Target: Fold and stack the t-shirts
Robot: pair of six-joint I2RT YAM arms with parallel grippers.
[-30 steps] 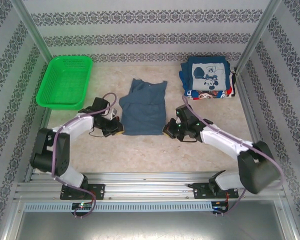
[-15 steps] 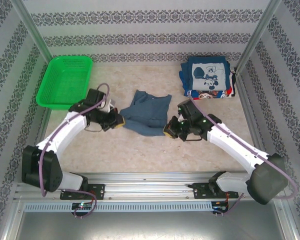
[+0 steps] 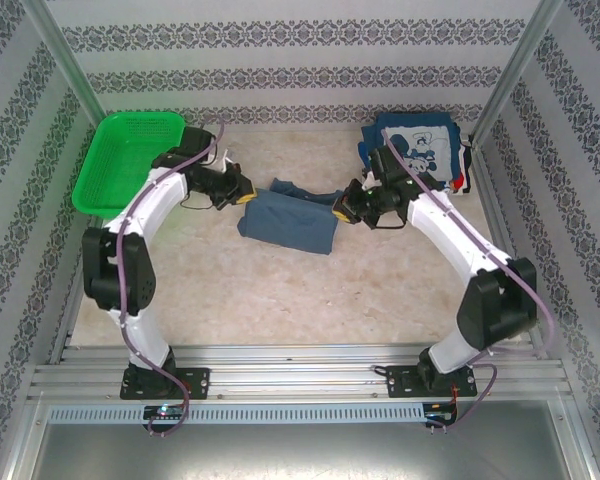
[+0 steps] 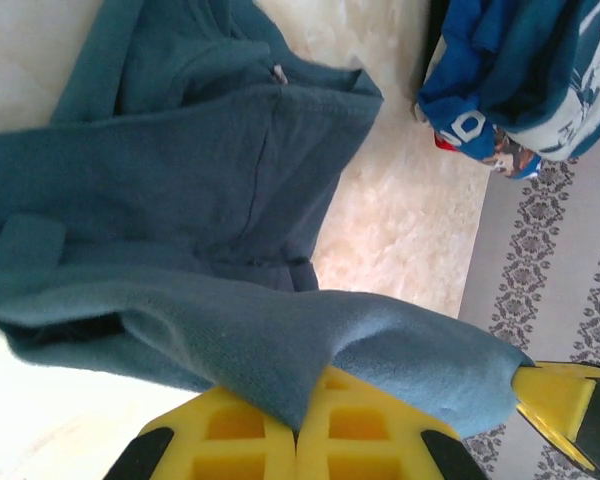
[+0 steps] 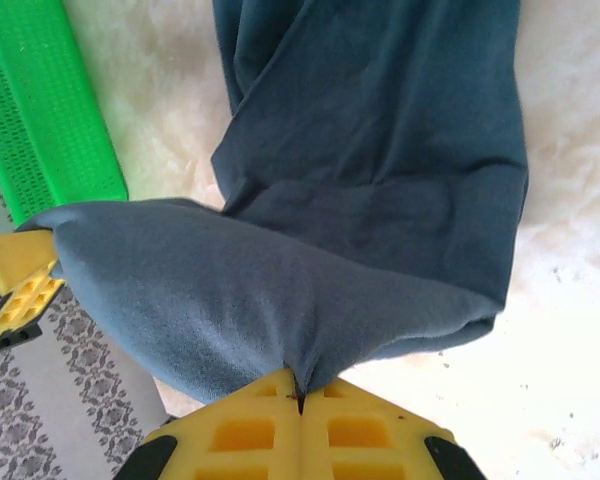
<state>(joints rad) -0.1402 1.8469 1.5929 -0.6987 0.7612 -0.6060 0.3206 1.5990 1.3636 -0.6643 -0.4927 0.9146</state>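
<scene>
The slate-blue t-shirt lies half folded in the middle of the table, its near edge lifted toward the back. My left gripper is shut on its left corner, the cloth pinched between the yellow fingers. At the shirt's right corner my right gripper is likewise shut, with cloth squeezed in the pads. The shirt hangs in a fold between both grippers. A stack of navy mouse-print tees sits at the back right, its edge in the left wrist view.
A green mesh basket stands at the back left, its rim in the right wrist view. Metal frame posts and patterned walls close in the table. Bare marbled tabletop stretches in front of the shirt.
Both grippers have carried the shirt's near corners away from the arm bases toward the back, folding the lower half over the upper. The shirt now looks shorter.
</scene>
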